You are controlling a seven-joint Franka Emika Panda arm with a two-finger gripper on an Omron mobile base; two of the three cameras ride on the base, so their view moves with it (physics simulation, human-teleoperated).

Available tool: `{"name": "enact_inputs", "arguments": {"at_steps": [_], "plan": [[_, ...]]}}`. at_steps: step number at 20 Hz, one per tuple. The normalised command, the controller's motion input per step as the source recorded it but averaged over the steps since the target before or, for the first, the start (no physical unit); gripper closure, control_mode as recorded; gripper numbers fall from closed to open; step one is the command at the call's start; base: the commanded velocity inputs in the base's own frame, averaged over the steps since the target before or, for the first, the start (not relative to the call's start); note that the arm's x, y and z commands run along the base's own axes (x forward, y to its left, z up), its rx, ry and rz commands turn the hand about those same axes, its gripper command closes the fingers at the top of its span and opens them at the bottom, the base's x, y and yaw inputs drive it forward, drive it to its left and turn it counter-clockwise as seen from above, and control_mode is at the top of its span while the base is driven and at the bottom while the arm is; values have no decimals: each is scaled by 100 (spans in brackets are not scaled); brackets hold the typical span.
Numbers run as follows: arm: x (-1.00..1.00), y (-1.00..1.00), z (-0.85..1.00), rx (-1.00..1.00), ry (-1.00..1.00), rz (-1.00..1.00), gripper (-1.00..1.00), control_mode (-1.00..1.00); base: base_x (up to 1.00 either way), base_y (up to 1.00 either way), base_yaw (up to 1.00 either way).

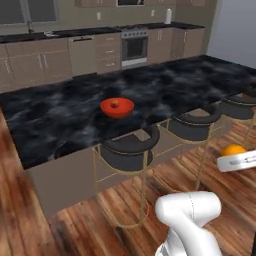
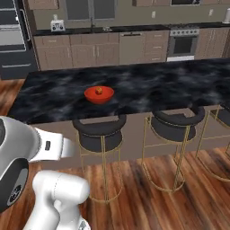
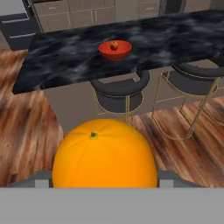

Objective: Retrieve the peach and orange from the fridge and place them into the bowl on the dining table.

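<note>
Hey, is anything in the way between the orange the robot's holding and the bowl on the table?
Yes. The orange sits in the tool out over the floor, and a black stool stands at the table edge right below the bowl. The peach already lies in the bowl.

Both base views looked forward and down from behind the arm, left and right of the claw [image 1: 235, 159], across bar stools [image 2: 99, 130] to the dining table [image 1: 60, 117]. The hand view looked along the claw, nearest of all, the orange [image 3: 104, 154] close before it. All three shared the bowl [image 2: 99, 95] on the dining table, well beyond the claw.
</note>
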Motion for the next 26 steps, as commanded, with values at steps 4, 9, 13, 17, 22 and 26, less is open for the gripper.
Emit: {"name": "enact_inputs", "arguments": {"at_steps": [4,9,13,17,22,26], "plan": [[0,0,0,0,0,0,100,100,100,-19,-3],[0,0,0,0,0,0,100,100,100,0,28],[0,0,0,0,0,0,100,100,100,-4,47],[0,0,0,0,0,0,100,100,100,-27,46],[0,0,0,0,0,0,100,100,100,-38,39],[0,0,0,0,0,0,100,100,100,-33,30]]}}
